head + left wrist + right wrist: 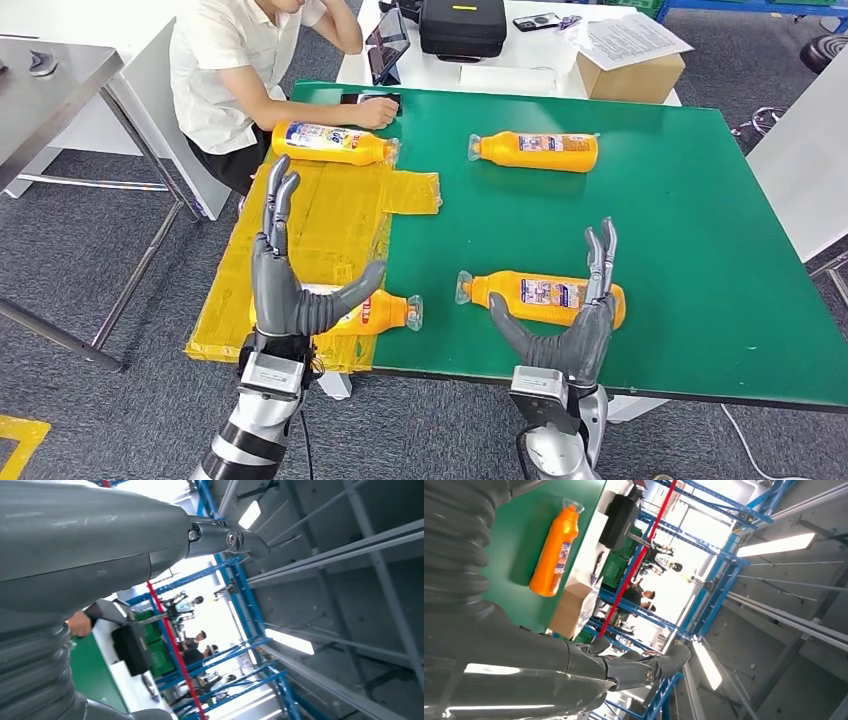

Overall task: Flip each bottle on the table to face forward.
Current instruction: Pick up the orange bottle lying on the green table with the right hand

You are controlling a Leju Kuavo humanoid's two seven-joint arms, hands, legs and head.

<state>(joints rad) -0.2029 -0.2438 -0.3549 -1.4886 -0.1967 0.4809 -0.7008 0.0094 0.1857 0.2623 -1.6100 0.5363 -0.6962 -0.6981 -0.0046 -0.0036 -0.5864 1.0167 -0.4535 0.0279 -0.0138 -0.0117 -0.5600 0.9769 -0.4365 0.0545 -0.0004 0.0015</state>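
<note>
I see bare green table [700, 250] right of the far bottle [535, 151], free to pass. My left hand [285, 290] stands before one near bottle [385, 312]; a person's hand [375, 112] rests by the far-left bottle [335, 142].

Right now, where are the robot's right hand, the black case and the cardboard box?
right hand [570, 335], head view, on its grey palm.
black case [462, 25], head view, on its top face.
cardboard box [632, 78], head view, on its brown front side.
</note>
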